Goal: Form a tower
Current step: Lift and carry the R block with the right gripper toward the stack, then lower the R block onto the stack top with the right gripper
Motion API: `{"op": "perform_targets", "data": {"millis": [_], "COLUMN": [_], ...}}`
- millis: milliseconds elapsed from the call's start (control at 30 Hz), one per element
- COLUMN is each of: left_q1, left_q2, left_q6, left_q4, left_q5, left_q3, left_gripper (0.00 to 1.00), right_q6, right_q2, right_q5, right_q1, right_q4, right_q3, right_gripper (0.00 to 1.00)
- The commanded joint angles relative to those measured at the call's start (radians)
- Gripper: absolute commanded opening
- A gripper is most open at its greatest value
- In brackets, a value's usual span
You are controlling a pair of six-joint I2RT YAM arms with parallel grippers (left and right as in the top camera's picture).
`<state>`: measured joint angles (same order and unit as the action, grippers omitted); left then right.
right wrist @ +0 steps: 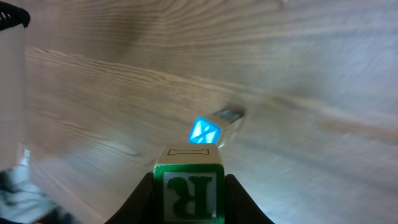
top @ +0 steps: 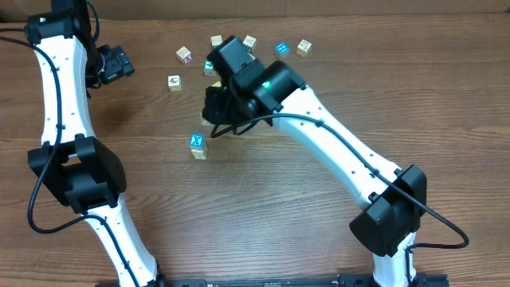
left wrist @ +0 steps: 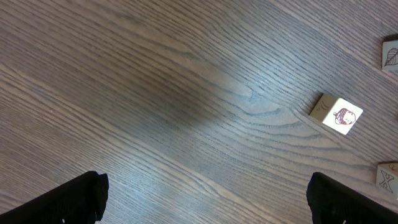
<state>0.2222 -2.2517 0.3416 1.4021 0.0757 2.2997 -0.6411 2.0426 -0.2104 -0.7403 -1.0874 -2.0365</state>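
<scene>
The tower [top: 198,146] stands at mid-table: a teal-topped cube with a white X on a pale cube. The right wrist view shows the tower [right wrist: 204,132] ahead, a little beyond my fingers. My right gripper [right wrist: 188,193] is shut on a cube with a green-framed letter R [right wrist: 188,186], held above the wood. From overhead the right gripper [top: 213,112] hangs just up and right of the tower, and the held cube is hidden under the wrist. My left gripper [top: 119,64] sits at the far left, open. Only bare wood lies between the left gripper's [left wrist: 211,208] fingers.
Several loose letter cubes lie along the far side, such as one [top: 184,54], another [top: 280,49] and a third [top: 174,82]. In the left wrist view a cube with a drawn face [left wrist: 337,115] lies to the right, with two more at the right edge.
</scene>
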Motion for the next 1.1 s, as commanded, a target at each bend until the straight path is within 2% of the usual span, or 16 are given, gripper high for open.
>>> {"op": "perform_targets", "data": {"millis": [0, 200, 400, 767, 1067], "left_q1": [-0.013, -0.013, -0.013, -0.013, -0.013], "left_q2": [0.006, 0.006, 0.006, 0.006, 0.006], "left_q6": [0.010, 0.010, 0.010, 0.010, 0.010], "left_q4": [0.000, 0.000, 0.000, 0.000, 0.000], "left_q5": [0.002, 0.002, 0.002, 0.002, 0.002], "left_q3": [0.012, 0.012, 0.012, 0.012, 0.012], "left_gripper": [1.00, 1.00, 1.00, 1.00, 1.00], "right_q6": [-0.175, -0.277, -0.280, -0.279, -0.272], "right_q2": [-0.036, -0.035, -0.003, 0.106, 0.122], "right_q5": [0.016, 0.273, 0.465, 0.528, 0.528], "right_q1": [-0.028, -0.099, -0.188, -0.236, -0.236], "right_q4": [0.041, 0.063, 0.075, 0.080, 0.082], "right_q3": [-0.011, 0.019, 0.021, 0.021, 0.021], "right_gripper": [0.05, 0.04, 0.04, 0.04, 0.04]}}
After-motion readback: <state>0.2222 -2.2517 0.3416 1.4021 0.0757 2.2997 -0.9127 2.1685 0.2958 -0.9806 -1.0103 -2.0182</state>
